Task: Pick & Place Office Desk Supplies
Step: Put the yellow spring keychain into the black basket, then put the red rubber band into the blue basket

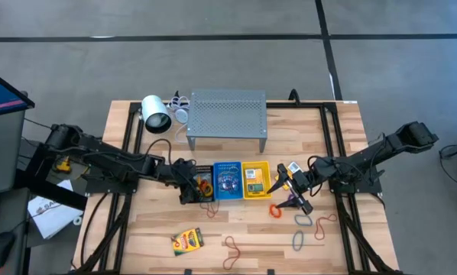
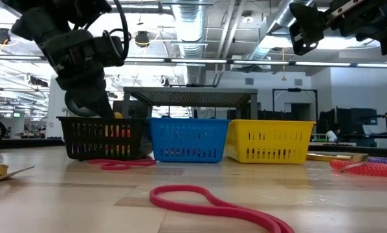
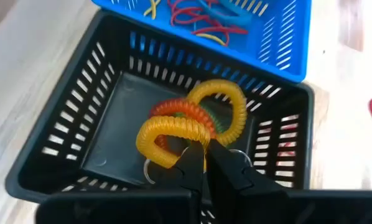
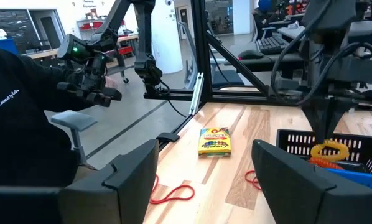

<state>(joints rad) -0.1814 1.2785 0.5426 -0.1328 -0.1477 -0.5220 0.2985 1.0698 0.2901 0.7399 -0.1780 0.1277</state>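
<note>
**Dropping the Curly Coil Into the Black Basket**

Starting at the left: left end effector [image 3: 204, 163] sitting low inside the black basket [image 3: 61, 134], fingers pinched tight together, holding a yellow curly coil [image 3: 189, 121] above an orange one. Doing this step well probably means letting go gently, then lifting straight up, staying clear of the basket walls and not dragging the coil out.

Moving along: blue basket [image 1: 228, 182] holding thin bands, then yellow basket [image 1: 256, 180] just beside it.

Further right: right end effector [image 1: 290, 192] hanging above the counter [image 1: 137, 237] with fingers spread wide, holding nothing. Resting under and near it, an orange coil [image 1: 276, 209] and some loose bands [image 1: 302, 221].

Down in front: crayon box [image 1: 187, 241] and a red band [image 1: 234, 246] lying on the wood, not yet put away.
</note>
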